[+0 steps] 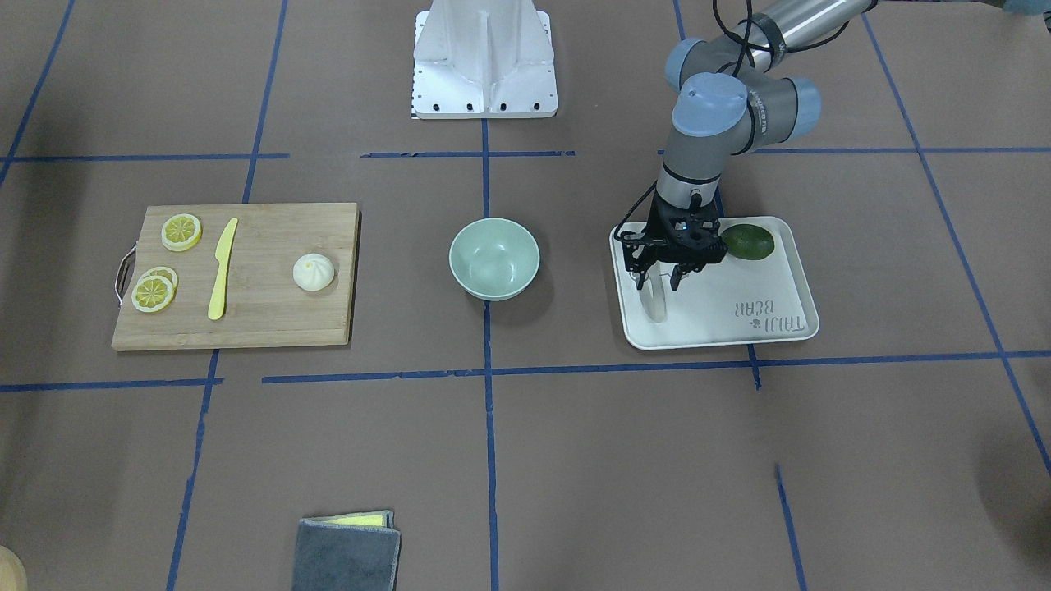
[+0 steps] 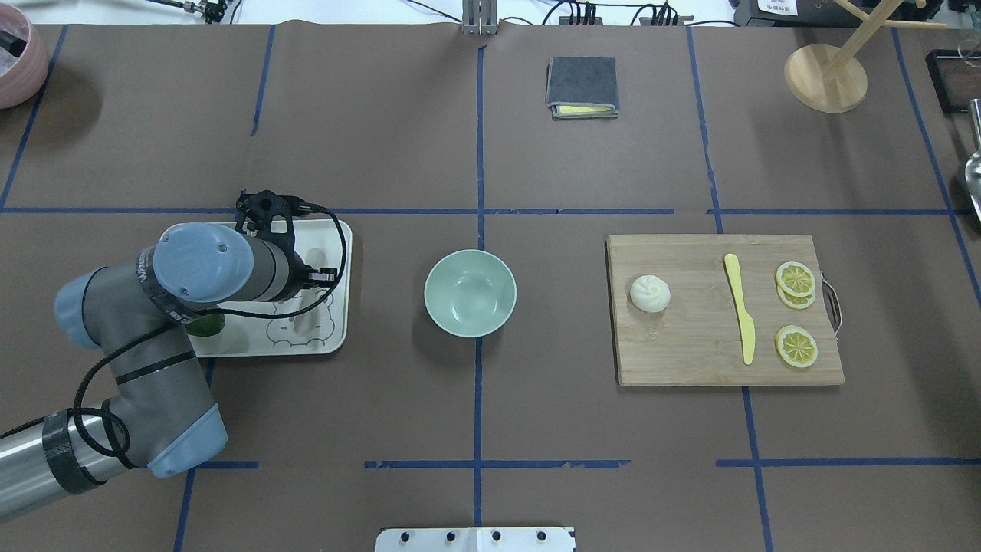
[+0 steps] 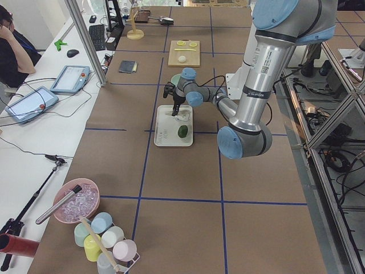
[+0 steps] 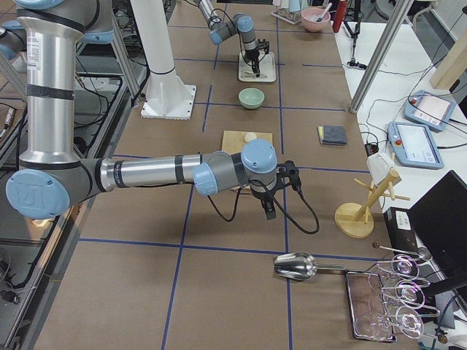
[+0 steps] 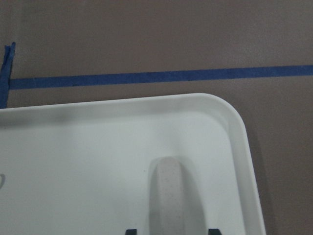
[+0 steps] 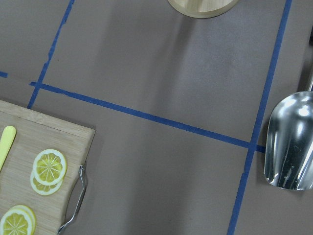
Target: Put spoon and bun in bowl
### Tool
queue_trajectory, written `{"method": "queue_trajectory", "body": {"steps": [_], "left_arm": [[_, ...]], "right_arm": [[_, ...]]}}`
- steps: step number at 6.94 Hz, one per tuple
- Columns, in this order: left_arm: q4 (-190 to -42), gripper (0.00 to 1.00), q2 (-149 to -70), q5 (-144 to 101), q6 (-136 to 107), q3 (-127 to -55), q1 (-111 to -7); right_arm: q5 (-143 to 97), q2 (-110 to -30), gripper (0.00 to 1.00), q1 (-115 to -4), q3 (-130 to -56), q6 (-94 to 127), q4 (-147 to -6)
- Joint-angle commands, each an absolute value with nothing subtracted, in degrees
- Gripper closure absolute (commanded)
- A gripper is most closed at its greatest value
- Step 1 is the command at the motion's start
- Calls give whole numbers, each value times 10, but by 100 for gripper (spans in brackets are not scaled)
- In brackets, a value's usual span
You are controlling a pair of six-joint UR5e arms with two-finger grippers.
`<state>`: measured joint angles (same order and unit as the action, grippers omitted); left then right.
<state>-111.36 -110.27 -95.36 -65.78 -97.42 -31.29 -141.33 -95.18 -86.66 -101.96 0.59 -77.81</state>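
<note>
The bowl sits between tray, apparently holding spoon, and board bearing bun.

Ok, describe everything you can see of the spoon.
The spoon is small, pale off-white, slightly translucent and plastic-looking, with a short thick handle. It lies flat on the white tray, along the side nearest the bowl, nearly blending in. The wrist view shows its rounded, faintly speckled end near a tray corner. The open left gripper straddles it, a fingertip on each side; whether they touch it cannot be told.
</note>
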Motion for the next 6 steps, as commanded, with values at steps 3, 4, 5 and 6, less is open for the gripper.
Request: {"method": "queue_trajectory", "body": {"steps": [3,4,5,6], "left_arm": [[-1102,100,-1121,-955,-669,-1017,-314],[-1100,100,-1142,-955,-746,-1016,-314],[-1082,100,-1172,-953,-840,-1009,-314],[-1035,100,-1208,-942,-890,-1003,-311]], "right_arm": [[-1413,-952,0,-867,-1020,6,-779],[-1414,-952,0,-867,-1020,6,-778],[-1414,-953,0,-867,-1020,6,-779],[-1414,-953,0,-867,-1020,6,-779]]}}
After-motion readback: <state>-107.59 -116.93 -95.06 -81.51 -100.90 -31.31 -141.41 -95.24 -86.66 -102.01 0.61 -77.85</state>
